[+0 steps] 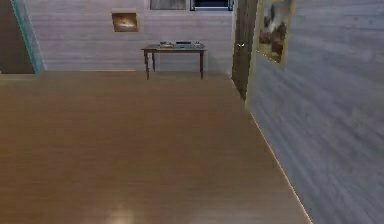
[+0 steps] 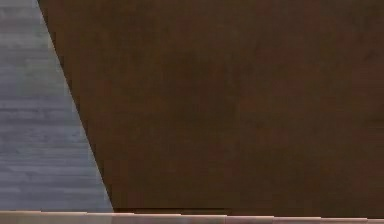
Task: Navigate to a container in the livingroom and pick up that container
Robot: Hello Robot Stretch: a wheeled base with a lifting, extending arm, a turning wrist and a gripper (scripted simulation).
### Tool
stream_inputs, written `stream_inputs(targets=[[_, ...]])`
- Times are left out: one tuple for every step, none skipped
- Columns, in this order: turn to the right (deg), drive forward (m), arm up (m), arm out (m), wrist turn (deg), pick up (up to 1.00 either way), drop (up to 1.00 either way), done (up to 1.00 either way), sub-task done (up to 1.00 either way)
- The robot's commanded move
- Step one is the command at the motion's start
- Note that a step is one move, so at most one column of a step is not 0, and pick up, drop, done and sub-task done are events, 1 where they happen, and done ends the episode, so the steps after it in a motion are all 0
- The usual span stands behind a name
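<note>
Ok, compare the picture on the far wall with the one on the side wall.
The small picture on the far wall faces the camera squarely; the large picture on the side wall shows at a slant. The small picture hangs above and left of the table; the large picture hangs beside the dark door. Both are framed, on grey planked walls.

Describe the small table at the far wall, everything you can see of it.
The table is small and dark brown, wood by its look, with a thin flat top and slim straight legs, two of them plain to see. It stands upright on the wooden floor, at the planked far wall; whether it touches the wall cannot be told. A few low pale things lie on its top, too small to name.
</note>
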Motion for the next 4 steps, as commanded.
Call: stream_inputs(targets=[[0.0,1.0,0.0,0.0,0.0,0.0,0.0,0.0,0.0],[0.0,1.0,0.0,0.0,0.0,0.0,0.0,0.0,0.0],[0.0,1.0,0.0,0.0,0.0,0.0,0.0,0.0,0.0],[3.0,0.0,0.0,0.0,0.0,0.0,0.0,0.0,0.0]])
